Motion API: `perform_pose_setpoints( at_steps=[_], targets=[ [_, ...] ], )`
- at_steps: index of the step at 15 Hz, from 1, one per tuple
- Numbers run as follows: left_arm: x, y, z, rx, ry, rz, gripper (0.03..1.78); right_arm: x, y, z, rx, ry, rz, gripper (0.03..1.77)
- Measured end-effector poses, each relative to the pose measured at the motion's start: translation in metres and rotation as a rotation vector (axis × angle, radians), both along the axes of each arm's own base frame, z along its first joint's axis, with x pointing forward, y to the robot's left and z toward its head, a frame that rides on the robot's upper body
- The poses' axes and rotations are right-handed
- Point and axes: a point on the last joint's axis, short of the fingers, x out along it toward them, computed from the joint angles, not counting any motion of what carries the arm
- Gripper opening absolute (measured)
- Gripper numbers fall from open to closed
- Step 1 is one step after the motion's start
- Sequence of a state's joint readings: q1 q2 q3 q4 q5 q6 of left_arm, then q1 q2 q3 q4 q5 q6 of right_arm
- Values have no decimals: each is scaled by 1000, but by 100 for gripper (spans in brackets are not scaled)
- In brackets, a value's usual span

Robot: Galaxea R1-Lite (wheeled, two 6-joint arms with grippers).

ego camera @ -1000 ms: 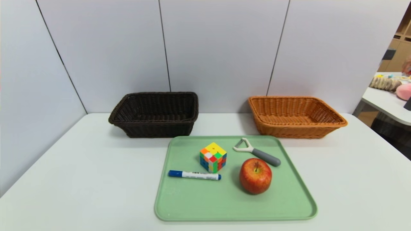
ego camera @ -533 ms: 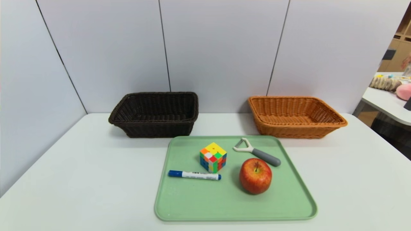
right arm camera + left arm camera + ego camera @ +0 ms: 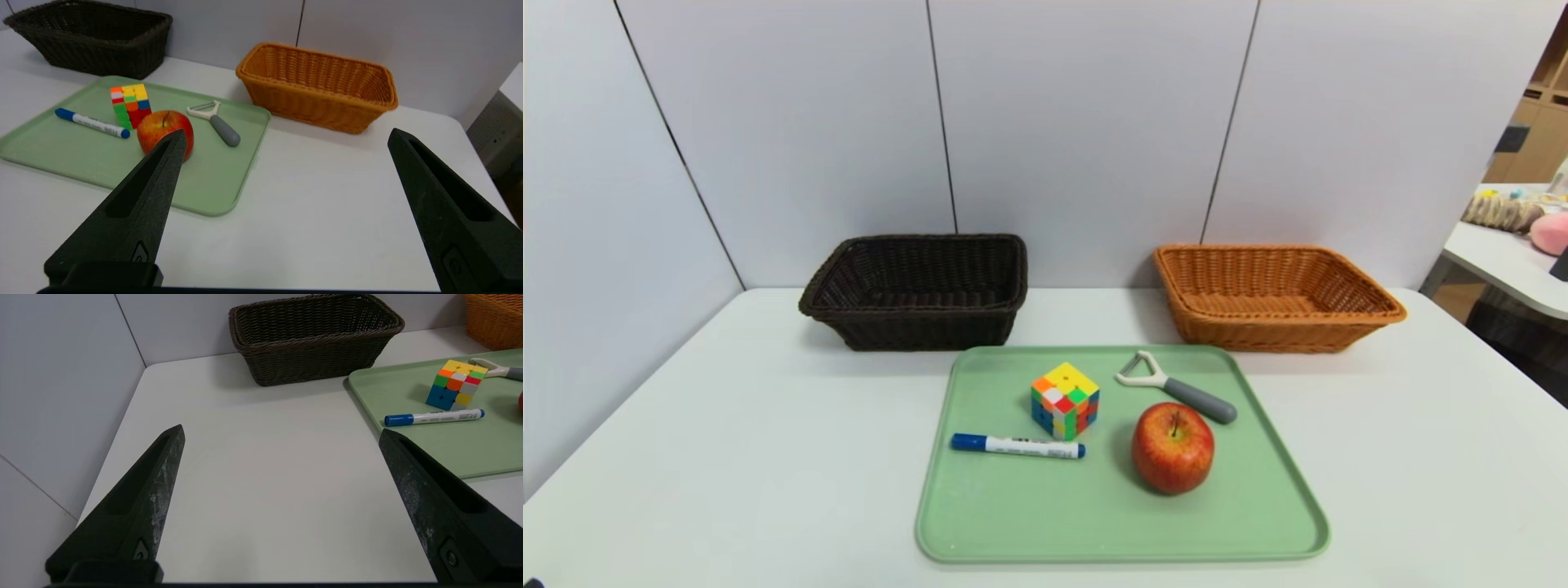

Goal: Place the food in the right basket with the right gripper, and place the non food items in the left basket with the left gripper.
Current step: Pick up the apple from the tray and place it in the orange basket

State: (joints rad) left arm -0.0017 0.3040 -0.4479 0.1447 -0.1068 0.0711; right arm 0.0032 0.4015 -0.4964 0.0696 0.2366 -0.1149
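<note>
On the green tray [image 3: 1029, 523] lie a red apple [image 3: 1173, 448], a colourful puzzle cube [image 3: 1065, 400], a blue-capped marker [image 3: 1017, 446] and a grey-handled peeler [image 3: 1176, 388]. The dark brown basket [image 3: 919, 290] stands at the back left, the orange basket [image 3: 1274, 298] at the back right; nothing shows inside either. My left gripper [image 3: 280, 433] hangs open over bare table, left of the tray [image 3: 482, 453], with the marker [image 3: 434, 417] and cube [image 3: 455, 384] beyond it. My right gripper [image 3: 286, 136] is open over the table right of the tray [image 3: 212, 179], well short of the apple [image 3: 161, 128]. Neither arm shows in the head view.
The white table [image 3: 727, 457] is walled by grey panels at the back and left. Another table with soft toys [image 3: 1523, 220] stands off to the right, past the table's edge.
</note>
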Motion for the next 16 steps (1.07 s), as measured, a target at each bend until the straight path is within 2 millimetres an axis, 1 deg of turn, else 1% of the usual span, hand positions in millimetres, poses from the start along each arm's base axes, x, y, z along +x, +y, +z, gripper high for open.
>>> perform_pose_setpoints(
  at_steps=[2, 4, 5, 7, 9, 11, 14, 16],
  targets=[
    [14, 0, 28, 1, 20, -16, 169, 18, 1, 48, -6, -27, 32, 170],
    [34, -1, 50, 1, 55, -21, 169, 44, 2, 85, -10, -28, 76, 170],
    [46, -1, 60, 0, 79, -22, 169, 60, 4, 100, -11, -18, 105, 170],
    [69, -1, 73, 0, 125, -23, 169, 96, 14, 116, -13, 26, 168, 170],
    [92, -1, 81, 0, 175, -33, 169, 128, 32, 121, -21, 85, 216, 170],
    [113, -5, 81, 3, 235, -59, 169, 158, 58, 115, -37, 160, 241, 170],
    [138, -15, 73, 24, 318, -81, 169, 194, 96, 91, -92, 296, 253, 170],
    [147, -24, 71, 43, 346, -85, 169, 209, 115, 72, -146, 400, 257, 170]
  ],
)
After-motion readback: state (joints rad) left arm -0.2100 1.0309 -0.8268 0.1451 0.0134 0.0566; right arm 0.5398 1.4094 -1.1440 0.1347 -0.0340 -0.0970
